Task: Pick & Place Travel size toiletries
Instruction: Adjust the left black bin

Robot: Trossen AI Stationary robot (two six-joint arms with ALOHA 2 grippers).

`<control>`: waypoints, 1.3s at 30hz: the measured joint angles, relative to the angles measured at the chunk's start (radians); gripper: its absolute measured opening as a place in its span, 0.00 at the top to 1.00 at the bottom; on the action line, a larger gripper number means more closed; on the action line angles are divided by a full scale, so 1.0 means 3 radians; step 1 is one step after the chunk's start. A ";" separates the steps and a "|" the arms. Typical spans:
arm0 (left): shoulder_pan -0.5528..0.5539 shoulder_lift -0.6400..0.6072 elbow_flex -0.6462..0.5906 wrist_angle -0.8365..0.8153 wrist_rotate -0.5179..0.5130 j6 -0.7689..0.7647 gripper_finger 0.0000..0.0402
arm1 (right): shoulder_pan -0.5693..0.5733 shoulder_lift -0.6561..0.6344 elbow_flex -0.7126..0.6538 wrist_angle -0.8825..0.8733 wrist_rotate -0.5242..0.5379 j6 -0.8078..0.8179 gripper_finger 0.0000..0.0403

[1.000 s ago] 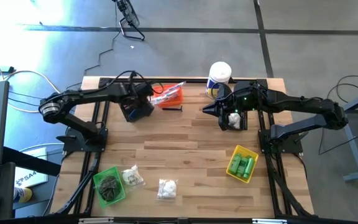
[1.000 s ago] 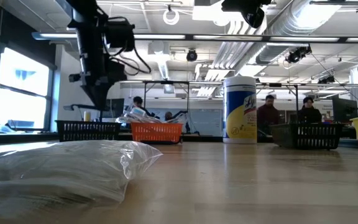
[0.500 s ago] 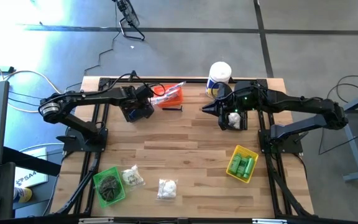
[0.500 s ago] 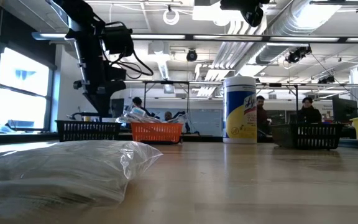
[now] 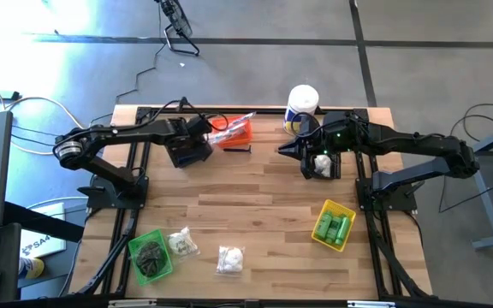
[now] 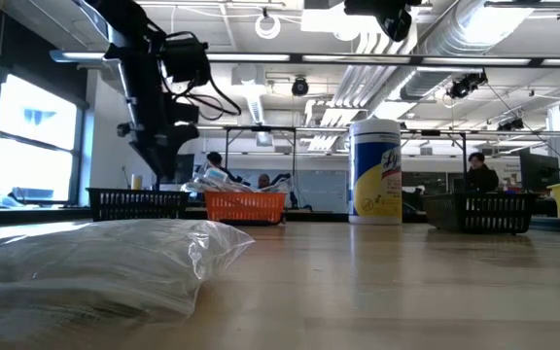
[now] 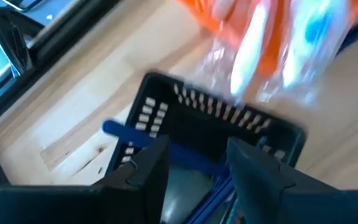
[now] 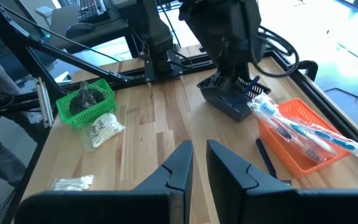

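My left gripper [image 7: 197, 168] hangs open just above a black bin [image 7: 229, 124] at the table's far left [image 5: 191, 152]. A blue stick [image 7: 166, 148] lies inside the bin, below the fingers. Beside it stands an orange bin [image 5: 236, 130] with clear-wrapped packets [image 7: 253, 37] sticking out. A thin black stick [image 5: 238, 149] lies on the table near it. My right gripper [image 8: 199, 155] waits high over the far right [image 5: 282, 151], nearly shut and holding nothing. Bags of white puffs [image 5: 182, 244] [image 5: 229, 258] lie at the near edge.
A white canister [image 5: 302, 104] stands at the far edge. A second black bin with white puffs [image 5: 322, 164] sits under the right arm. A yellow bin with green bottles [image 5: 334, 225] is near right and a green bin with a dark bundle [image 5: 151, 255] near left.
My left wrist has tipped and rolled a little above the black bin while staying in the same spot.
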 joint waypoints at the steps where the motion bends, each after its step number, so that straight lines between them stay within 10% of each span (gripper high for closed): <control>1: 0.0000 0.0000 0.0035 0.0005 0.0000 -0.0041 0.61 | 0.0000 0.0000 0.0000 0.0002 0.0000 -0.0005 0.91; 17: -0.0319 0.0000 0.0431 0.0500 0.0337 -0.0453 0.61 | 0.0017 0.0001 0.0000 0.0113 -0.0007 -0.0084 0.91; 32: -0.1088 0.0000 0.0431 0.1347 0.0404 -0.0352 0.97 | 0.0017 0.0001 0.0000 0.0042 -0.0011 -0.0091 0.91; 39: -0.1502 0.0000 0.0092 0.2304 0.0142 -0.0387 0.99 | 0.0017 0.0000 0.0000 -0.0100 -0.0011 -0.0256 0.91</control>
